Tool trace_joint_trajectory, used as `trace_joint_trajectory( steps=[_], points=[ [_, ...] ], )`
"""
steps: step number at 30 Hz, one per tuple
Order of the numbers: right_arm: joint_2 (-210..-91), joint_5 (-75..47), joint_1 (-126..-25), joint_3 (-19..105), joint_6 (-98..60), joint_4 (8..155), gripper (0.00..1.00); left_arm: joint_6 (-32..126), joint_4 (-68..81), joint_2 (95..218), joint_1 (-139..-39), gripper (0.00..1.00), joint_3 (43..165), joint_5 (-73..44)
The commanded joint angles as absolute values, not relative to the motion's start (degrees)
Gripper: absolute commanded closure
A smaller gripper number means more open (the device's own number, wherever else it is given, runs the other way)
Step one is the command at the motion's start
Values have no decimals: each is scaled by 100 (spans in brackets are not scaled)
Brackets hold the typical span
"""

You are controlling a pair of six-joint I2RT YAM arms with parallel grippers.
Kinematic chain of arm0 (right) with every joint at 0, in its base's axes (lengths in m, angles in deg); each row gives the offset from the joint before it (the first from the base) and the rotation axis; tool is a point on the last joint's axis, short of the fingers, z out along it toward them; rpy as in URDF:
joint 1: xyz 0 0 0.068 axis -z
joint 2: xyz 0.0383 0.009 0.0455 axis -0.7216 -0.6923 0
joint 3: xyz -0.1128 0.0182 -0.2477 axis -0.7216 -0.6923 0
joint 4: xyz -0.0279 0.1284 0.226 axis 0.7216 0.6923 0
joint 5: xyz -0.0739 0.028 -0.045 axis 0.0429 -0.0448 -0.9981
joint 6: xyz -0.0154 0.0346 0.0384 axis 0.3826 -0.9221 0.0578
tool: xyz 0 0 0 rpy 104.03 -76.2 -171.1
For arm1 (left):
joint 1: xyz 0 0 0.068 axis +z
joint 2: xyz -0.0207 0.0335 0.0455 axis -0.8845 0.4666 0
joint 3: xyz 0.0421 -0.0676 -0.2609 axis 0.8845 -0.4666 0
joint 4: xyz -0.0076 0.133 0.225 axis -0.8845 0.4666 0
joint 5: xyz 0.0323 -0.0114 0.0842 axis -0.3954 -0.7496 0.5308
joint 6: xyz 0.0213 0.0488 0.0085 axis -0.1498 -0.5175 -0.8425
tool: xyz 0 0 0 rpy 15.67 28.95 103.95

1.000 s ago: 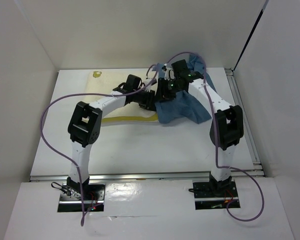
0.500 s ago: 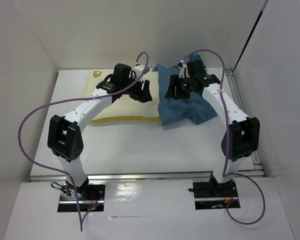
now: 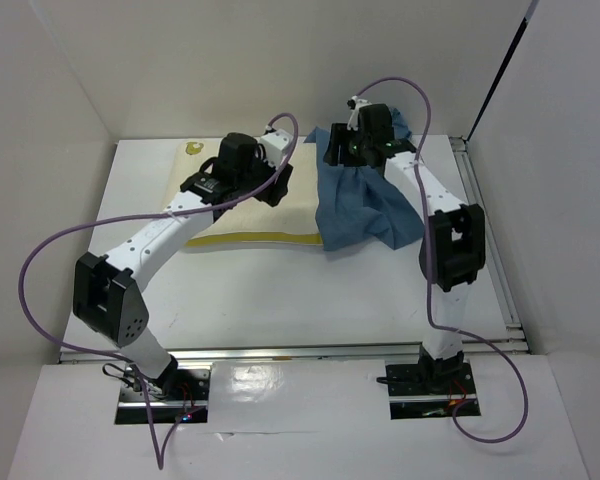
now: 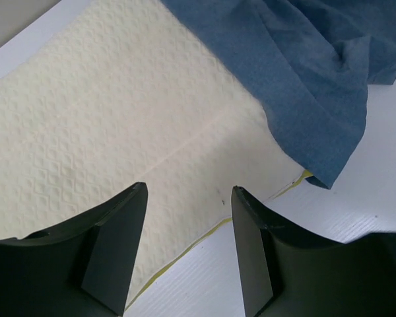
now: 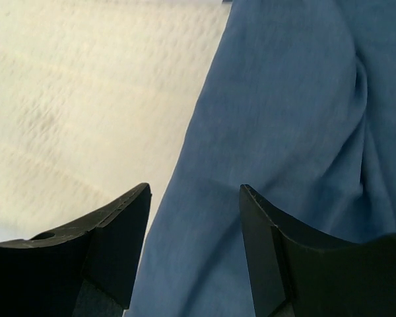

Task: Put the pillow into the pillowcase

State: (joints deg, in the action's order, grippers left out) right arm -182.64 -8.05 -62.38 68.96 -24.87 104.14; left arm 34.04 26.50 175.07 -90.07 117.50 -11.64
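Observation:
The cream pillow [image 3: 265,218] lies flat on the table at left centre, with a yellow mark [image 3: 193,150] at its far left corner. The slate-blue pillowcase [image 3: 365,205] lies crumpled to its right and overlaps the pillow's right end. My left gripper [image 3: 280,186] hovers open over the pillow near that overlap. In the left wrist view, the left gripper [image 4: 189,190] has nothing between its fingers, above the pillow [image 4: 105,125] and the pillowcase [image 4: 303,59]. My right gripper [image 3: 333,150] hangs open over the pillowcase's far left edge. In the right wrist view, the right gripper [image 5: 195,188] is empty above the pillowcase [image 5: 284,119] and the pillow [image 5: 72,99].
White walls close in the table [image 3: 280,290] at the back and on both sides. A metal rail [image 3: 485,230] runs along the table's right edge. Purple cables [image 3: 50,250] loop off both arms.
Both grippers have opened and parted from each other at the pillow-pillowcase overlap. The right one moved to the pillowcase's far edge, and the left one lifted and drew back over the pillow.

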Motion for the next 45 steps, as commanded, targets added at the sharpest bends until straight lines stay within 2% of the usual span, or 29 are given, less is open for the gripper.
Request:
trace_joint_trajectory(
  steps=[1, 11, 16, 20, 24, 30, 33, 34, 35, 39, 45],
  points=[
    [-18849, -1201, -6219, 7396, -2223, 9399, 36, 3158, 2432, 17151, -9136, 33, 11566, -775],
    [-20344, -1544, -6403, 8661, -2037, 8729, 36, 3264, 2670, 17151, -9137, 33, 11513, -467],
    [-20574, -1430, -6623, 8663, -1730, 8719, 36, 3141, 2670, 17256, -9137, 33, 11513, -362],
    [-20268, -1272, -6956, 7769, -1388, 8878, 40, 3141, 2617, 17476, -9137, 33, 11644, -107],
    [-19356, -1271, -7133, 5943, -1150, 8554, 41, 3430, 2617, 17959, -8856, 32, 12056, -36],
    [-18852, -1464, -7185, 5077, -1097, 8597, 44, 3984, 3099, 19073, -8294, 29, 13067, -457],
    [-18720, -1465, -7133, 4892, -1097, 8597, 55, 4072, 3275, 19452, -8109, 29, 13568, -695],
    [-18720, -1517, -7133, 4892, -1097, 8597, 62, 4072, 3276, 19532, -8109, 29, 13726, -695],
    [-18720, -1517, -7133, 4892, -1097, 8597, 76, 4072, 3276, 19603, -8109, 29, 13780, -748],
    [-18719, -1517, -7133, 5014, -1272, 8684, 100, 3836, 3329, 19823, -8004, 29, 13895, -1045],
    [-18772, -1517, -7133, 5199, -1273, 8746, 100, 3537, 3197, 20340, -8003, 25, 13833, -1592]
  ],
)
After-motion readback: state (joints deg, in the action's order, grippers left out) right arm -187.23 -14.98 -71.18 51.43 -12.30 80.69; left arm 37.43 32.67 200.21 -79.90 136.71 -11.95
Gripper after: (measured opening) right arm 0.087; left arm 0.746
